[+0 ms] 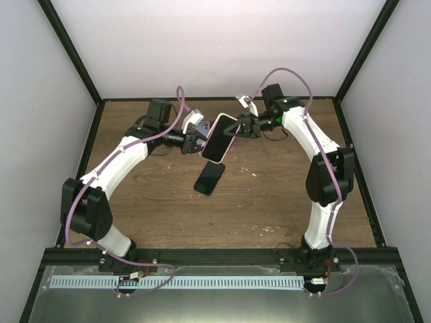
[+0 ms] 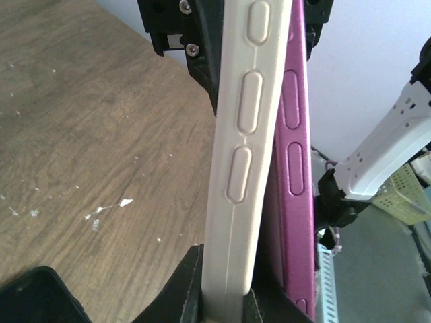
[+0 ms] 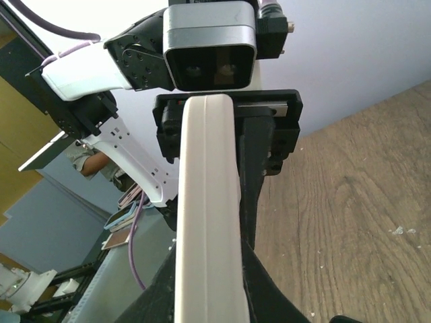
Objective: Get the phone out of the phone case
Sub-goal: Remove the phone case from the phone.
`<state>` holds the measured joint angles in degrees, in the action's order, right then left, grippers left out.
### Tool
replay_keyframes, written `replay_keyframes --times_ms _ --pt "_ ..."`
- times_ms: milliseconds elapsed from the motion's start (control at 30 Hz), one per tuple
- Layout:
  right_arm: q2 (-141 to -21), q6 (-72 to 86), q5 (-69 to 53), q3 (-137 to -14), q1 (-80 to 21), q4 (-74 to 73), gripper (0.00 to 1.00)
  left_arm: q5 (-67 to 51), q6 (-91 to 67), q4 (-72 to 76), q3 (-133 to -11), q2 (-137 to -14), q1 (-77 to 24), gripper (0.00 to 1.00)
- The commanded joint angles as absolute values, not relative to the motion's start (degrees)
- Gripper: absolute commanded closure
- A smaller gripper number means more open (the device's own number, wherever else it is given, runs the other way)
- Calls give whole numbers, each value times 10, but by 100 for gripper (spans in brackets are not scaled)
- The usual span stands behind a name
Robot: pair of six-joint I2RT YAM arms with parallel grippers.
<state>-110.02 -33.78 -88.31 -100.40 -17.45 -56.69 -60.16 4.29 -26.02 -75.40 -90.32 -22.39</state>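
A pale pink phone case [image 1: 217,140] with a dark face is held tilted in the air above the middle of the table, between both grippers. My left gripper [image 1: 195,142] is shut on its left end and my right gripper [image 1: 237,128] on its right end. In the left wrist view the pale case edge [image 2: 242,134] sits between my jaws [image 2: 225,296], and a magenta phone edge [image 2: 294,168] with side buttons stands right beside it. In the right wrist view the pale case edge [image 3: 205,202] runs up from my jaws [image 3: 209,296].
A flat black phone-like slab [image 1: 210,178] lies on the wooden table [image 1: 283,195] just below the held case; its corner shows in the left wrist view [image 2: 34,296]. Black frame posts and white walls enclose the table.
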Motion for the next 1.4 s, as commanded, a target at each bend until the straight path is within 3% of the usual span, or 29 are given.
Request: replay_keyframes --times_ms 0,133,233,433,533,933,1367 --pt "-1108 -384 -865 -1042 -253 -588 95 -658 6 -209 -754 -904 -248 92" --pt "-1097 -311 -830 -1037 -230 -512 79 -671 -102 -116 -709 -886 -214 100" --pt "-1073 -215 -811 -1007 -196 -408 59 -671 -158 -72 -683 -878 -193 100" --pt "-1021 -101 -656 -965 -165 -253 44 -636 -319 61 -630 -878 -153 100" --pt "-983 -48 -556 -906 -167 -150 31 -605 -385 94 -626 -884 -139 100" --pt "-945 -129 -247 -855 -282 -108 33 -377 -491 -98 -707 -924 -132 100" --pt "-1022 -192 -122 -884 -397 -97 39 -350 -555 -106 -720 -941 -130 100"
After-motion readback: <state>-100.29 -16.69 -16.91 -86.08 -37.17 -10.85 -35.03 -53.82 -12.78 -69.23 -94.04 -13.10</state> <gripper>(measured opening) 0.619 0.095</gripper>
